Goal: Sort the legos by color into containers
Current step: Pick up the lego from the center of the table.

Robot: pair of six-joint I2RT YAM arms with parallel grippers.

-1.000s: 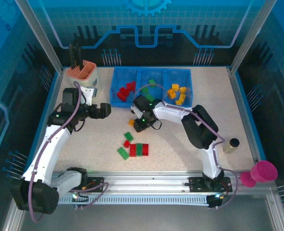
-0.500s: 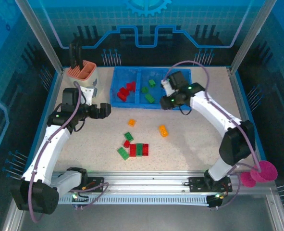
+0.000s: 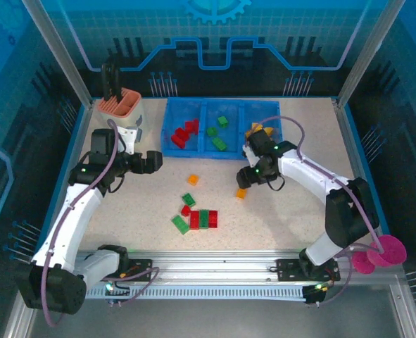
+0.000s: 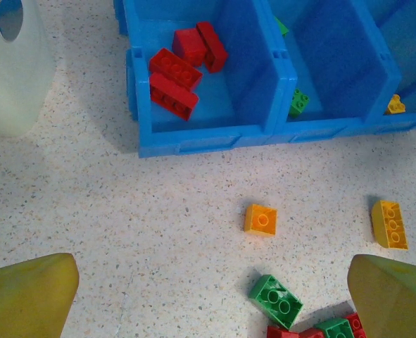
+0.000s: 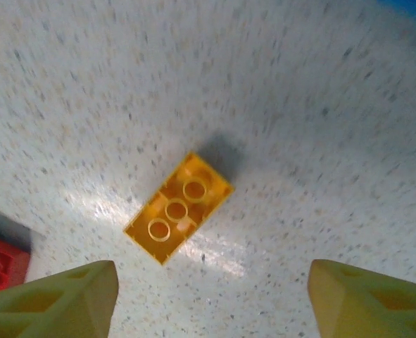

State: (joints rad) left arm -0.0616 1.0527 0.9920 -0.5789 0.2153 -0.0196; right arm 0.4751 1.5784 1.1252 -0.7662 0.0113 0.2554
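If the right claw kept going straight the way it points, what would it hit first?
Probably the oblong orange-yellow plastic brick, lying on the speckled table ahead of the right claw, whose jaws stand open; depth is unclear.

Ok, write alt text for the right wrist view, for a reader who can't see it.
An orange-yellow brick lies on the speckled table, its face with three round rings up, just ahead of the open right tool, whose yellow fingers frame the lower corners. A red brick peeks in at the lower left edge.
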